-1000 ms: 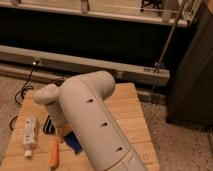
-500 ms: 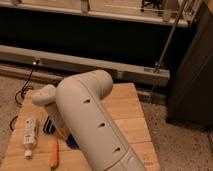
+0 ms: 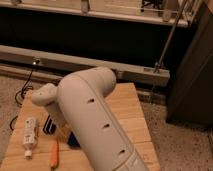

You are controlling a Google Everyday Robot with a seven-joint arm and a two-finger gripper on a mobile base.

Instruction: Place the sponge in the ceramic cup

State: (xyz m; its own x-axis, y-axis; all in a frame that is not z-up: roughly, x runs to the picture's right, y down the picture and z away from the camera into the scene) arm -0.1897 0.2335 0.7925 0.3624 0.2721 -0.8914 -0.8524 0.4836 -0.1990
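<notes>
The sponge (image 3: 73, 140) is a dark-blue block held in my closed gripper just over the wooden table (image 3: 131, 111), and only a small part of it shows past the edge of my white arm (image 3: 95, 125). My gripper's light tan fingers hang below the white wrist over the left part of the table, closed on the sponge. The ceramic cup is out of view, hidden or behind the arm.
A white bottle (image 3: 29, 135) lies near the table's left edge. An orange stick-like item (image 3: 53, 153) lies at the front left. A cable (image 3: 24, 89) runs over the floor on the left. A dark cabinet (image 3: 192, 70) stands to the right, and a long shelf unit (image 3: 100, 45) runs behind the table.
My arm has shifted slightly left and forward, covering a little more of the sponge. The sponge has moved with my gripper; the other things on the table have stayed in place.
</notes>
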